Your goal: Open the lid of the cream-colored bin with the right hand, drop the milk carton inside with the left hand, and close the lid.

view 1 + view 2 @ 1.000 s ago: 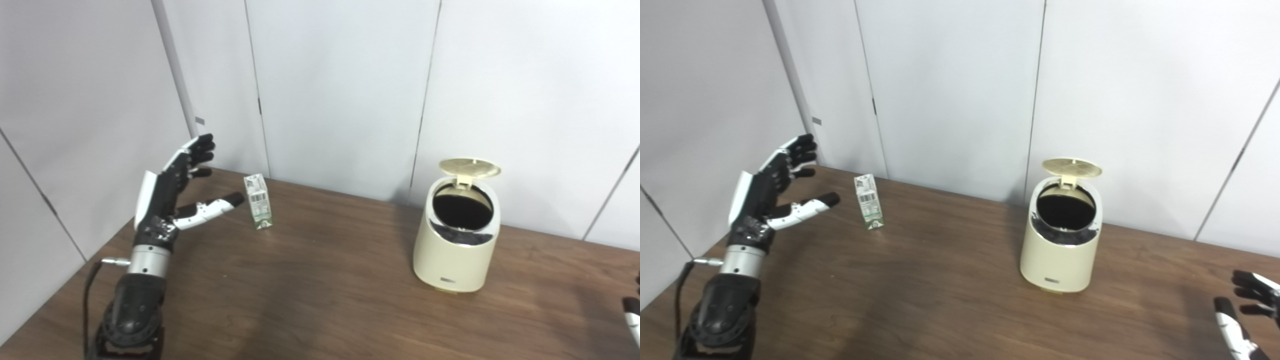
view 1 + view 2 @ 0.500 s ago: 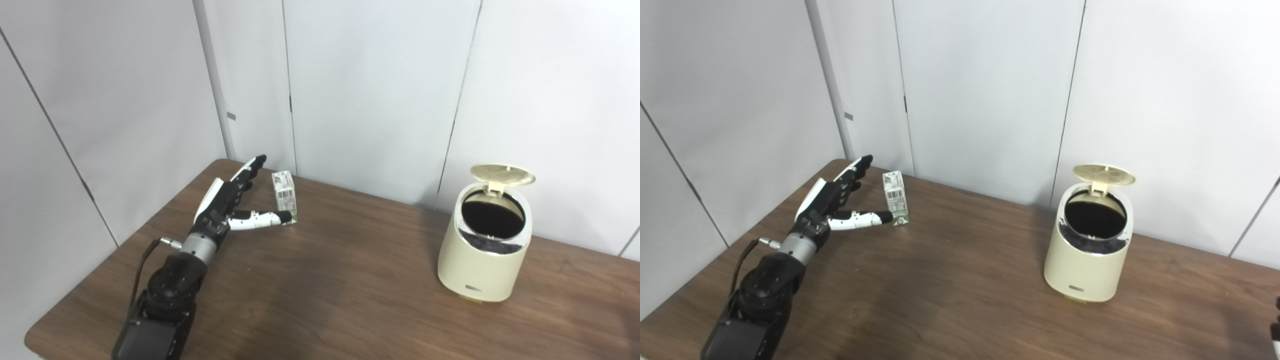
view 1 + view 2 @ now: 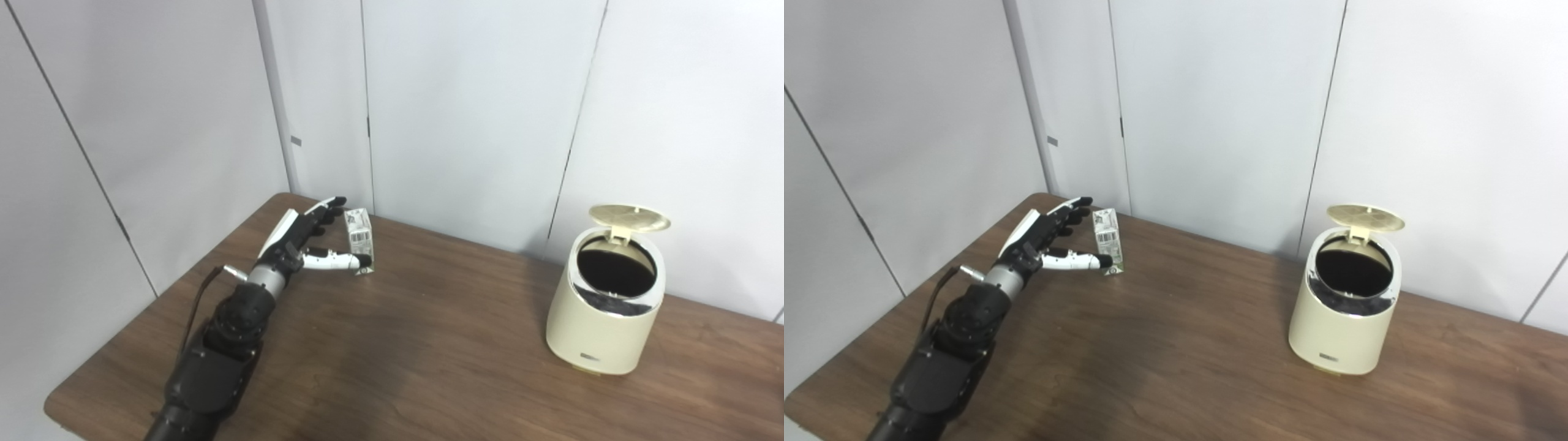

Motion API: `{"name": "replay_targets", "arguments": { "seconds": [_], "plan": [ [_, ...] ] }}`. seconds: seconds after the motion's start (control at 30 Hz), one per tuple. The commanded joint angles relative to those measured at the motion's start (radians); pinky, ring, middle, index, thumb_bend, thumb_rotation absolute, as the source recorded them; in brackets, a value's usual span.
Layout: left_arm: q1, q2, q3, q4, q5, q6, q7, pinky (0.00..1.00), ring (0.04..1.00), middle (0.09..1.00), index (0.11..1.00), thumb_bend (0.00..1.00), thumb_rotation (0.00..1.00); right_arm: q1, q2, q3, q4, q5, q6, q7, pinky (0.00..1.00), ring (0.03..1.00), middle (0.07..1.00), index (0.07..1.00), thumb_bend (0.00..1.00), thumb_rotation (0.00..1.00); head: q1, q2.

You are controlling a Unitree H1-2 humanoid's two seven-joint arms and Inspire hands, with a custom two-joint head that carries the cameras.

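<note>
The milk carton [image 3: 359, 241] was observed upright on the table [image 3: 429, 355], left of centre in the frame. The left hand [image 3: 300, 239] had been brought up against it since half a second earlier; fingers were spread, thumb lying across the carton's base, not yet clasped. The cream-colored bin [image 3: 603, 306] stood at right, lid [image 3: 629, 217] raised, as before. The right hand was out of view.

Evenly and softly lit from overhead, fairly bright. Faint diffuse shadows on the table [image 3: 429, 343] beneath the left hand [image 3: 294, 242] and beside the bin [image 3: 603, 306]. Slight glare along the bin's chrome rim. Mildly soft throughout, somewhat washed out.
</note>
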Motion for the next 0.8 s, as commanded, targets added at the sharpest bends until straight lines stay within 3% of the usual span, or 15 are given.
{"name": "replay_targets", "arguments": {
  "seconds": [0.0,0.13,0.23,0.33,0.63,0.67,0.7,0.77],
  "plan": [
    [-0.063,0.049,0.007,0.027,-0.012,-0.030,-0.008,0.84,0.887,0.886,0.925,1.00,0.25,0.054,0.004,0.004,0.042,-0.005,-0.038,-0.007,0.46,0.611,0.656,0.633,0.51,0.90,0.000,0.001],
    [-0.095,0.056,0.000,0.101,-0.022,-0.051,-0.015,0.79,0.862,0.878,0.916,0.99,0.23,0.051,0.005,0.007,0.049,-0.015,-0.039,-0.020,0.42,0.589,0.646,0.625,0.52,0.91,-0.004,-0.018],
    [-0.117,0.054,-0.014,0.137,-0.005,-0.048,-0.002,0.85,0.900,0.898,0.924,1.00,0.31,0.041,-0.003,0.022,0.075,-0.006,-0.040,-0.036,0.45,0.603,0.648,0.625,0.54,0.92,-0.004,-0.029],
    [-0.136,0.054,-0.025,0.168,0.002,-0.047,0.010,0.88,0.923,0.913,0.923,1.00,0.32,0.038,-0.004,0.027,0.078,-0.015,-0.040,-0.040,0.44,0.597,0.646,0.619,0.54,0.93,-0.007,-0.034],
    [-0.178,0.079,-0.069,0.214,0.031,-0.025,-0.006,0.89,0.922,0.908,0.923,1.00,0.25,0.037,-0.009,0.050,0.077,-0.001,-0.040,-0.046,0.41,0.579,0.632,0.613,0.55,0.92,-0.011,-0.040],
    [-0.179,0.079,-0.070,0.211,0.029,-0.010,-0.008,0.88,0.919,0.908,0.923,1.00,0.24,0.038,-0.009,0.052,0.073,0.001,-0.040,-0.046,0.41,0.580,0.632,0.612,0.54,0.92,-0.015,-0.042],
    [-0.179,0.078,-0.072,0.209,0.031,0.002,-0.007,0.79,0.878,0.904,0.925,1.00,0.23,0.039,-0.009,0.054,0.071,0.002,-0.040,-0.047,0.41,0.580,0.630,0.608,0.54,0.92,-0.018,-0.041],
    [-0.180,0.081,-0.079,0.212,0.038,0.018,-0.005,0.72,0.840,0.897,0.931,1.00,0.23,0.041,-0.009,0.055,0.066,0.011,-0.040,-0.044,0.40,0.571,0.625,0.606,0.54,0.91,-0.022,-0.040]
  ]
}}
